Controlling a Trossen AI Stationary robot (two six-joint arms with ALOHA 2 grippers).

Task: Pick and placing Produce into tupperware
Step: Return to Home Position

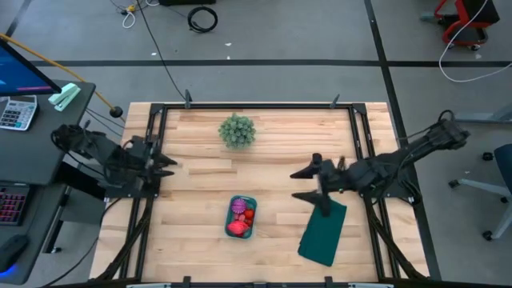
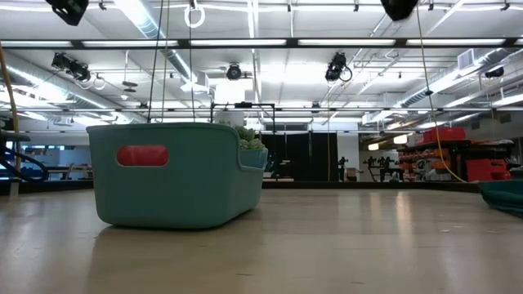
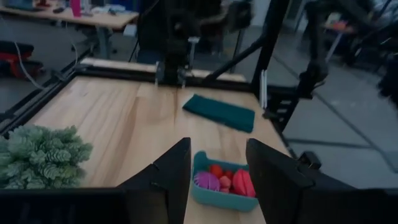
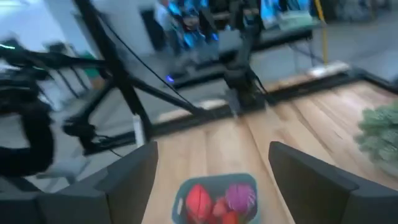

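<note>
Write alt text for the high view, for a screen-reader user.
Top-down on a wooden table: a teal tub near the bottom centre holds red, pink and purple toy produce. The left gripper and right gripper hang open at either side, a spiky green plant sits above, and a dark-green slab lies right of the tub.

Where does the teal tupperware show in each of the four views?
High view: tupperware lower middle, left of the dark-green slab.
Low view: tupperware left of centre, close up.
Left wrist view: tupperware framed between the left gripper's open fingers.
Right wrist view: tupperware framed between the right gripper's open fingers.
Shared landmark: the spiky green plant, in all four.
</note>
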